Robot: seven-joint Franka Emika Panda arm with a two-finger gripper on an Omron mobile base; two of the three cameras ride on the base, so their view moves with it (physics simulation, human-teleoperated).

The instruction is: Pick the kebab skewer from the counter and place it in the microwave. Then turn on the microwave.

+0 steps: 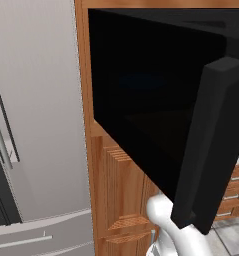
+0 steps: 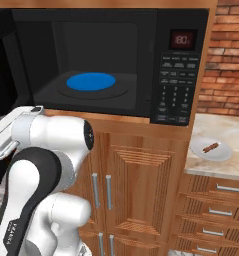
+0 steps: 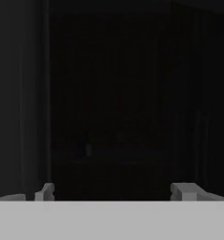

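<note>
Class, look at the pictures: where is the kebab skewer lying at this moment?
In the right base view, the kebab skewer lies on a small white plate on the counter, right of the microwave.

The open microwave door hides the cavity in the left base view. The skewer is too small for detail. Hand view: dark surface, unidentifiable. The table is cut off at right.

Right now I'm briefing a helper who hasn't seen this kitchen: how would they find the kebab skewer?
Start at the black microwave built into the wooden cabinets, its door swung open. To its right, below the brick wall, lies the pale stone counter, with a small grey plate near its front edge. The kebab skewer is the short brown stick lying on that plate.
</note>
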